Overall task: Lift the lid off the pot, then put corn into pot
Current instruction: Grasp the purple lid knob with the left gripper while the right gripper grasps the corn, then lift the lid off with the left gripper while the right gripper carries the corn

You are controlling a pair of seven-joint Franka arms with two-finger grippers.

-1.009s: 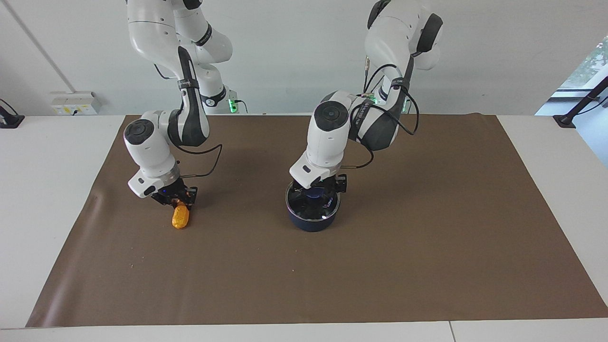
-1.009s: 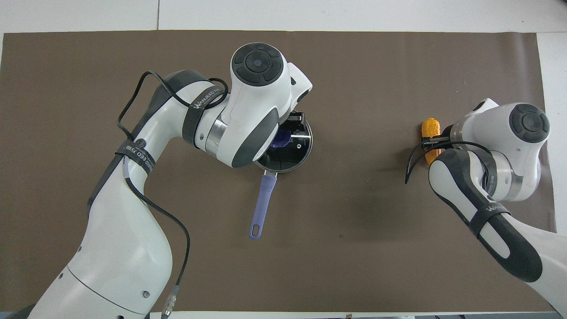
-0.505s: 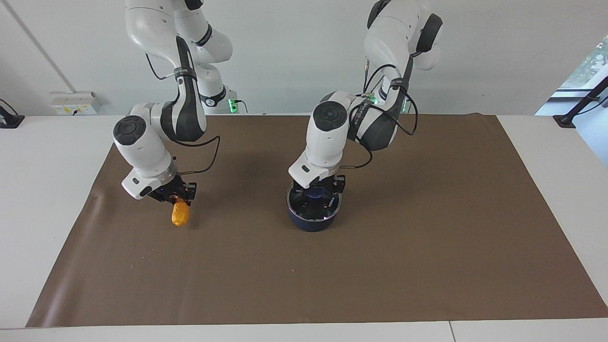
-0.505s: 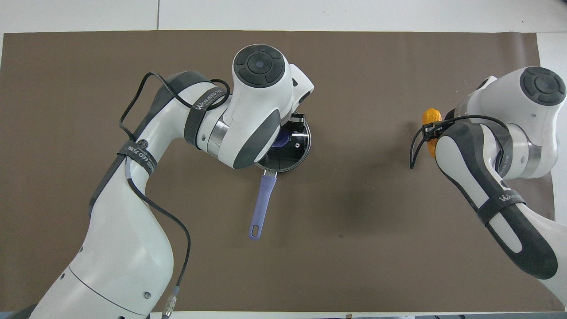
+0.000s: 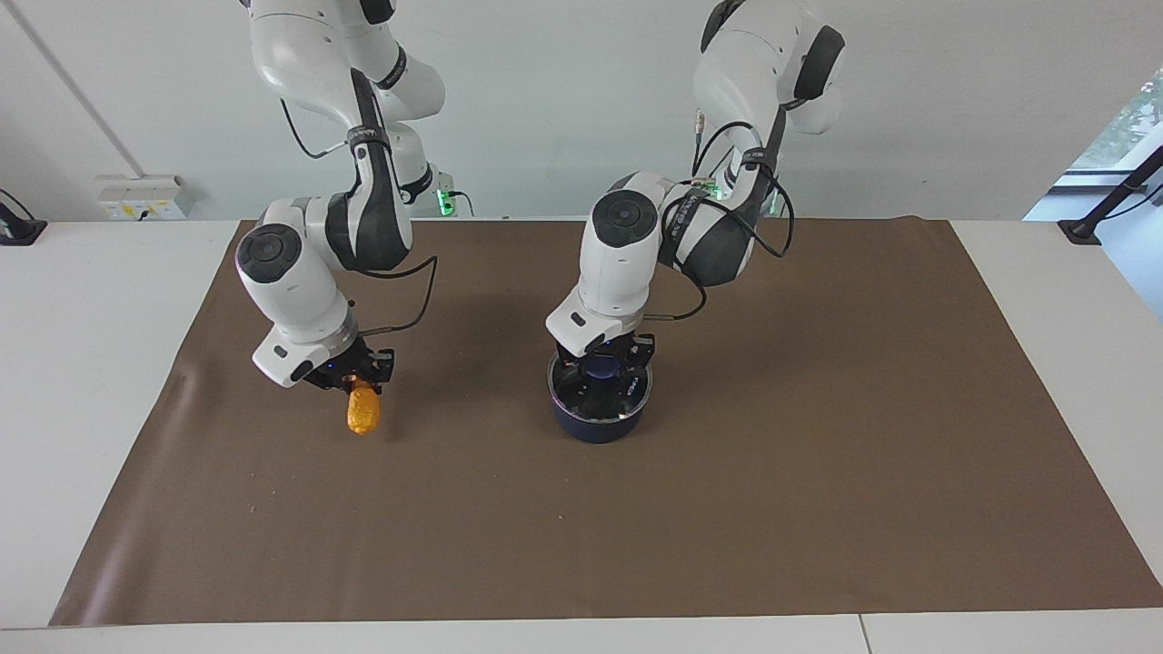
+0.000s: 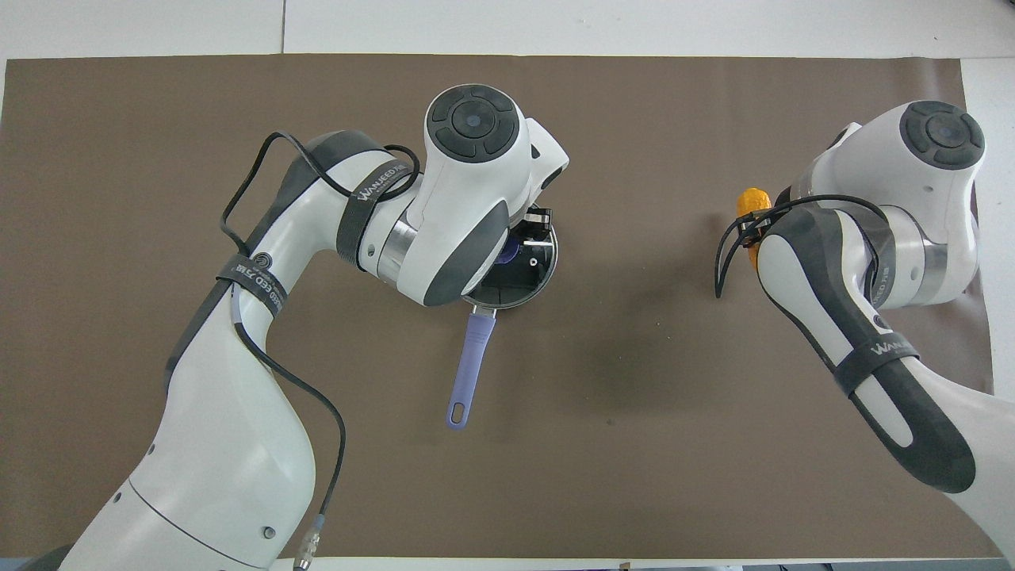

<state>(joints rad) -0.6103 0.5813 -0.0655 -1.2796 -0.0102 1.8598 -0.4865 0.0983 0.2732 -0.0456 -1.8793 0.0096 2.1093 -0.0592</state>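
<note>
Lid-lift step in hand: left gripper [image 5: 607,361] down on blue-purple knob of round clear glass lid [image 5: 600,386], jaws apparently closed on knob, lid still resting on small dark navy saucepan [image 5: 596,423] sitting mid brown-covered tabletop [image 5: 818,472], long blue-purple handle pointing toward robots. Right gripper [image 5: 356,377] up over right arm's end of tabletop, jaws clamped on top of small orange-yellow bumpy corn cob [image 5: 364,411], hanging clear of surface. Next, prob.: raise lid straight up & carry aside w/o dragging saucepan, then bring cob over open saucepan & release.
</note>
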